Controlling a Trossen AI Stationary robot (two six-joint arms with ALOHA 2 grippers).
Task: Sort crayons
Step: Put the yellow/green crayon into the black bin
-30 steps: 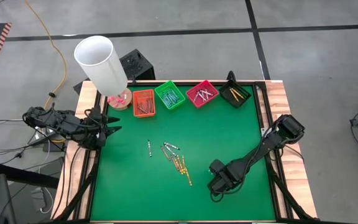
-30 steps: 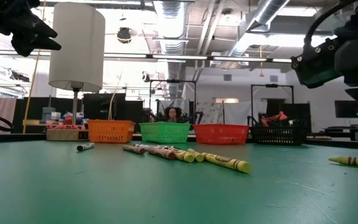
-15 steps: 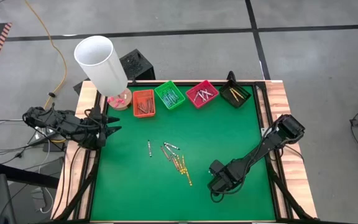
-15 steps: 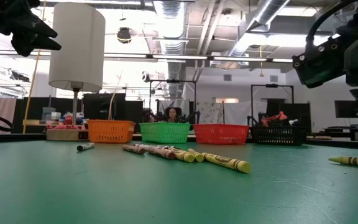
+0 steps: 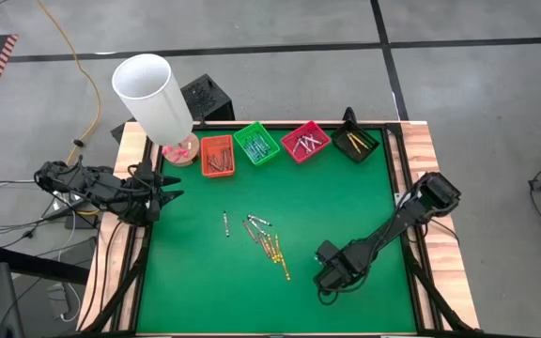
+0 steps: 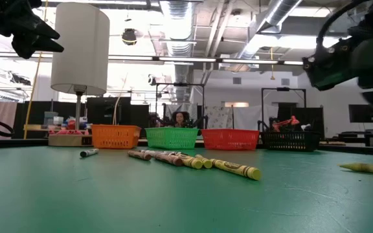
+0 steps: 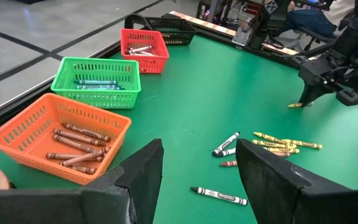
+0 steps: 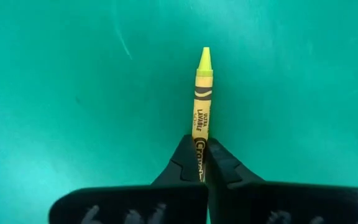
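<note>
The right gripper (image 8: 200,163) is low over the green felt table (image 5: 346,197), near its right edge, and its two dark fingers pinch one end of a thin yellow wax crayon (image 8: 201,102) that lies flat on the felt. The other loose crayons (image 5: 263,239), yellow, reddish and grey sticks, lie in a small group near the middle of the table. Along the far edge stand four square plastic trays in a row: orange tray (image 5: 217,155), green tray (image 5: 256,144), pink tray (image 5: 305,141) and black tray (image 5: 357,141), each with crayons inside. The left gripper (image 7: 197,177) waits at the left edge with its fingers spread and empty.
</note>
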